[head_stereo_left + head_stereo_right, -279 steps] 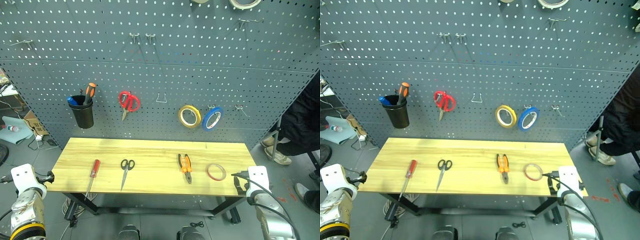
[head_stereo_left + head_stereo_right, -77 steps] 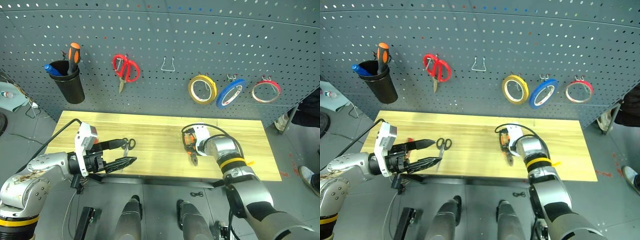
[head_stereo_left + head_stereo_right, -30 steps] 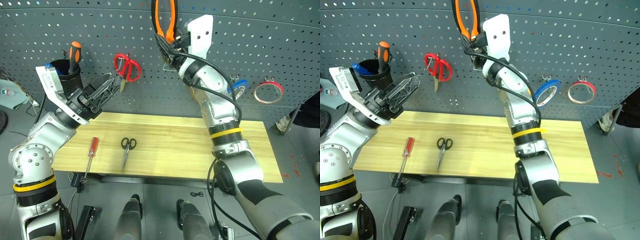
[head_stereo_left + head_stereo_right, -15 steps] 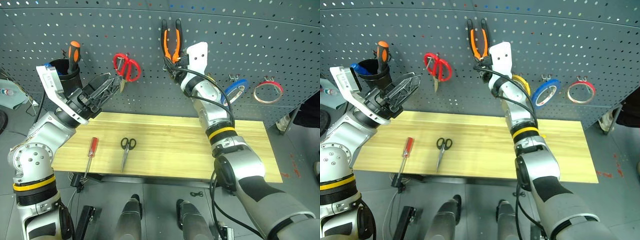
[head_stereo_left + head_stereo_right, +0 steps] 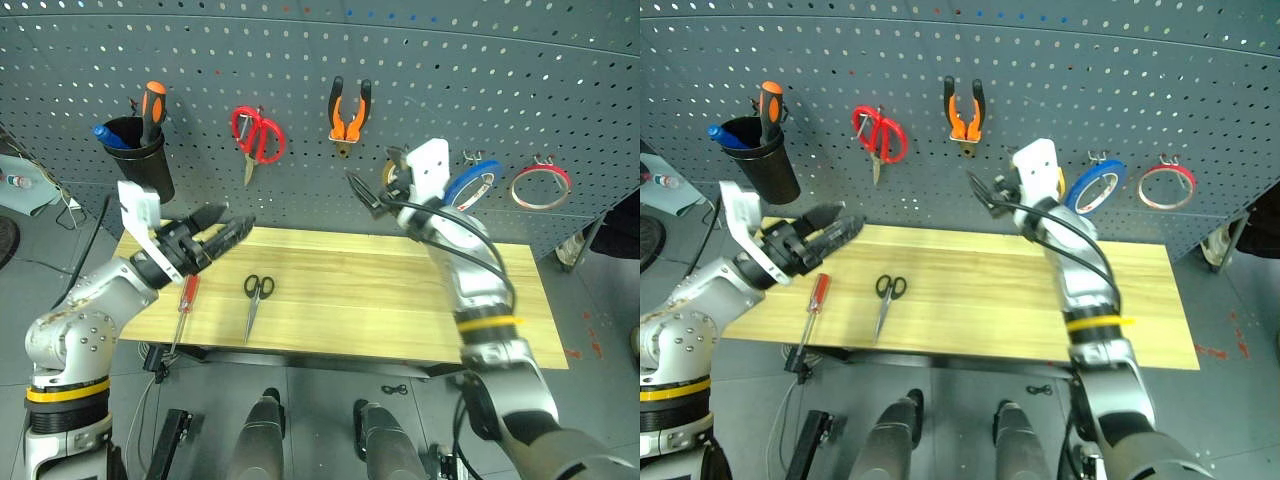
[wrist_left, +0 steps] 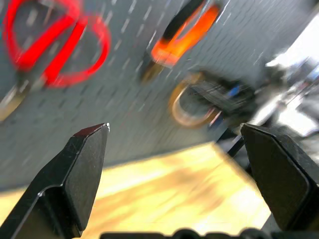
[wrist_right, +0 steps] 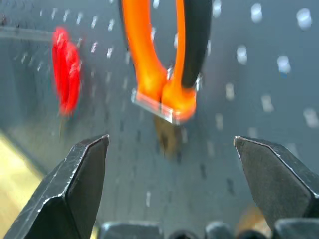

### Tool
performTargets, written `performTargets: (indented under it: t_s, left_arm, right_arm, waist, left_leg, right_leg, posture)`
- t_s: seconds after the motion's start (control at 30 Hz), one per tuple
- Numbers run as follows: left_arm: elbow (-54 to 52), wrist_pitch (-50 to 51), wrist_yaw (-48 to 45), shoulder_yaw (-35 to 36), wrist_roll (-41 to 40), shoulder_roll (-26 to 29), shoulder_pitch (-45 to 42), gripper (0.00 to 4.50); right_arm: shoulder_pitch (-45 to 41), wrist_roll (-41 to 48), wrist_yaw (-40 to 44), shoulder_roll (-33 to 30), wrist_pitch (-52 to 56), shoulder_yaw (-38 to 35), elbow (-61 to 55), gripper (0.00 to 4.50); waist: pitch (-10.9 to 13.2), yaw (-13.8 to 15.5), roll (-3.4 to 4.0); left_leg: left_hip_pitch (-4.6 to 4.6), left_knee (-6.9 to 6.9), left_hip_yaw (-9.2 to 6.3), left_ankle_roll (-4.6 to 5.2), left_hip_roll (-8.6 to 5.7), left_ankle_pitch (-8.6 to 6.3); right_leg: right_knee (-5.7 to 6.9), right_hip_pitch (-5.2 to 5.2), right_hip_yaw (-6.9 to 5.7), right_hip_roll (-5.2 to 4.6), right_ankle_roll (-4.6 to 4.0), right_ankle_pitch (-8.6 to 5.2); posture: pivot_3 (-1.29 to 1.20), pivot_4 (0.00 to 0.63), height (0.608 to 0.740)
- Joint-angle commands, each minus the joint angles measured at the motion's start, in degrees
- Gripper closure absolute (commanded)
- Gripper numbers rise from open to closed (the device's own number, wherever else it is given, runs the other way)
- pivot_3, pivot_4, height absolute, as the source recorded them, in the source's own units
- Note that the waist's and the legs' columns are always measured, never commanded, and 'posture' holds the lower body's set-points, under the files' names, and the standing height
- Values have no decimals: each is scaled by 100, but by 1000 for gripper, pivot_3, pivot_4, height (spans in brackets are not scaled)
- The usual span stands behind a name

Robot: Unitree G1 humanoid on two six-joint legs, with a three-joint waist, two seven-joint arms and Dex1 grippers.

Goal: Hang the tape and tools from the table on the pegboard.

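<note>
The pliers (image 5: 349, 108) hang on the pegboard (image 5: 440, 60), handles up, clear of my right gripper (image 5: 368, 196), whose jaws stand wide and empty below them. The red tape (image 5: 540, 186) hangs at the far right. My left gripper (image 5: 222, 230), also wide, hovers over the table (image 5: 340, 300) above the red-handled screwdriver (image 5: 183, 309); the black-handled scissors (image 5: 254, 303) lie beside it.

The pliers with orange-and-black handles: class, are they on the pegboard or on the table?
On the pegboard. The pliers hang there handles up, beside the red-handled scissors, clear of the right gripper.
</note>
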Motion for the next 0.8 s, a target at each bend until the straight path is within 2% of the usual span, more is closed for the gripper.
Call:
performTargets:
  t_s: [0.03,0.23,0.33,0.43,0.57,0.8]
  left_arm:
    - [-41,-20,442,-398,794,43,184,0]
    - [-63,292,1531,-972,1808,-367,338,0]
    - [127,478,2266,-1247,2423,-736,385,0]
    - [252,585,2577,-1337,2708,-1043,480,0]
    - [579,619,2599,-1402,2891,-1334,404,0]
    - [1302,567,2492,-1556,3271,-1530,239,0]
  right_arm:
    - [505,797,706,-588,1400,78,-1844,29]
    - [1039,1830,1612,-1446,2609,108,-3037,29]
    - [1171,2051,2066,-1738,2748,171,-3023,29]
    - [1159,1983,2242,-1798,2594,241,-2809,29]
    - [983,1914,2296,-1775,2551,264,-2628,29]
    - [789,2168,2350,-1837,2811,199,-2871,29]
  waist:
    - [0,-9,0]
    - [2,-100,-3]
    - [3,-97,-4]
    - [8,-125,-6]
    - [57,-146,-10]
    - [193,-224,-13]
  left_leg:
    - [4,0,0,0,1,0]
    - [11,4,-1,0,3,0]
    - [14,8,-1,1,2,0]
    - [13,15,-1,1,2,-1]
    - [14,16,-3,1,2,-1]
    - [12,25,-3,1,1,-1]
  right_leg:
    - [3,2,-1,1,-5,-6]
    - [10,4,0,0,13,-37]
    - [13,10,2,0,10,-49]
    - [10,12,3,0,11,-51]
    - [17,9,3,0,9,-52]
    - [20,11,4,-1,-1,-60]
  posture:
    - [106,254,740]
    - [65,285,740]
    - [42,300,740]
    - [25,311,740]
    - [1,338,740]
    - [-48,379,740]
